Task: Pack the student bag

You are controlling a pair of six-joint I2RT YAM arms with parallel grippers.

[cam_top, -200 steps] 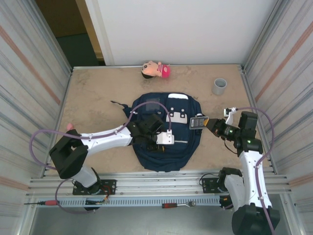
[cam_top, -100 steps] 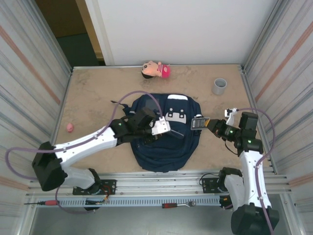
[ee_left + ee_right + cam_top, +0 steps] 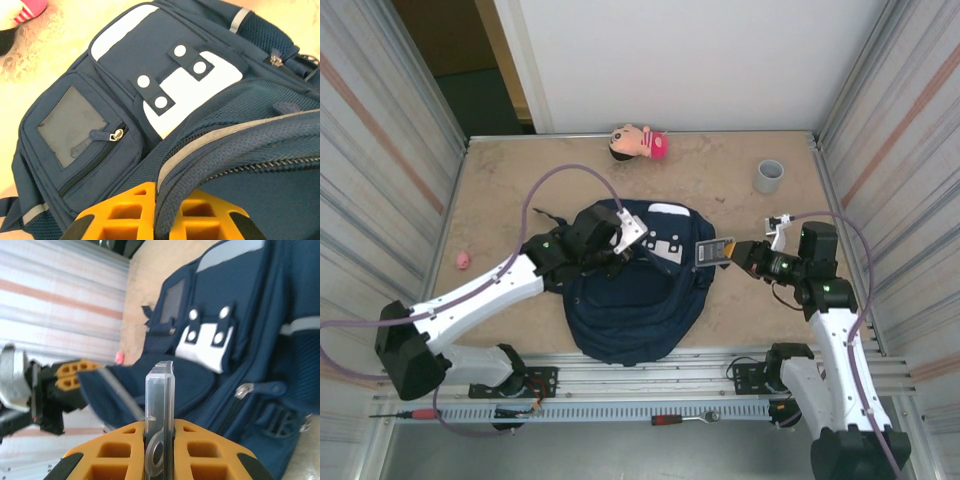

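The student bag (image 3: 650,300) is lying at the centre of the tan table (image 3: 510,190) in the top view, with its white patch (image 3: 175,95) facing up. The left gripper (image 3: 156,210) is pinching the bag's zippered opening edge between closed jaws. Just right of the bag, the right gripper (image 3: 159,437) is clamping a flat grey case (image 3: 159,390) edgewise.

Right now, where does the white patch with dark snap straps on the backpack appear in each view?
Top external: white patch sits at picture centre, on top of the backpack.
Left wrist: patch lies upper right of centre.
Right wrist: patch lies right of centre.
Shared landmark: the pale stripe beside it: above it from the top, upper left in left wrist, top right in right wrist.
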